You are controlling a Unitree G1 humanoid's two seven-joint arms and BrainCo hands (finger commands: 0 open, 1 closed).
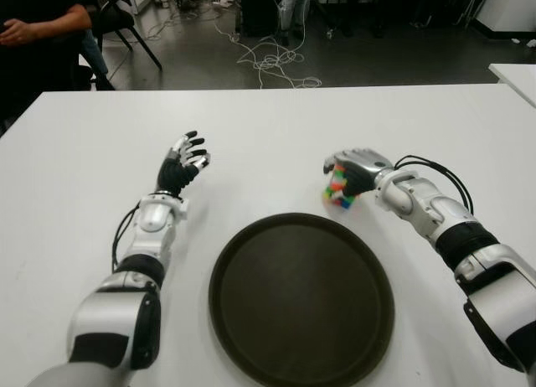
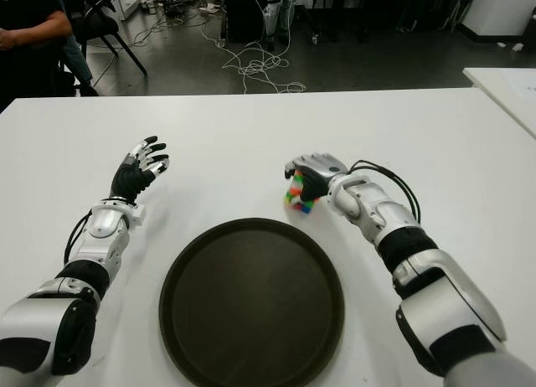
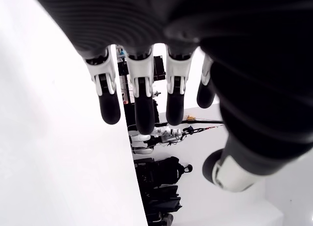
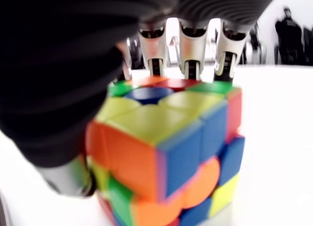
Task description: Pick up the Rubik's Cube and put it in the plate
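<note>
No text, label, brand, number or sign can be read anywhere in these views.

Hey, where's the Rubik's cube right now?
The cube is in the right hand, on the table just beyond the plate's far right rim, not yet in it.

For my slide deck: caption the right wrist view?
Right hand closed on the Rubik's Cube above the white table.
</note>
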